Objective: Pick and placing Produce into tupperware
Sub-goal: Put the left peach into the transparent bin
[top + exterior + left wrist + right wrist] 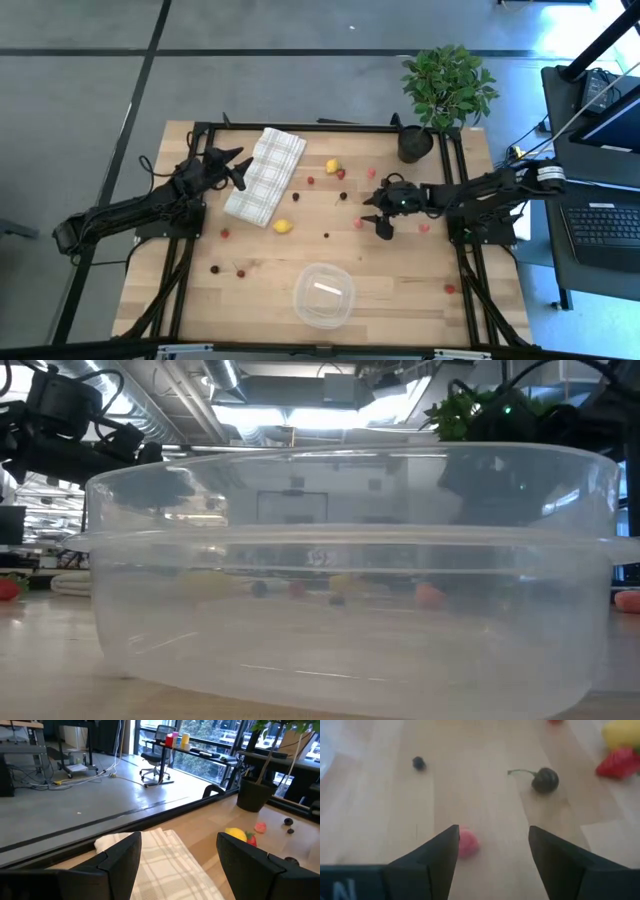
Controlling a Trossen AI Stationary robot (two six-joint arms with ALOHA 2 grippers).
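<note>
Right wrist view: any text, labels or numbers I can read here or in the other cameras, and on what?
"N": a lone white letter on the right gripper body, cut by the picture's edge; maybe part of a longer word.
Tupperware: no readable marking.
Nothing else legible in any view.

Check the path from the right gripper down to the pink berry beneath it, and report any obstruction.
Nothing visible blocks it. The right gripper is open, with the pink berry on bare wood beside one finger. The dark cherry lies beyond.

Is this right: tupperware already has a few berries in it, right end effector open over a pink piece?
Not quite. The high view shows the tupperware empty. The rest holds: the right end effector is open over a pink piece.
</note>
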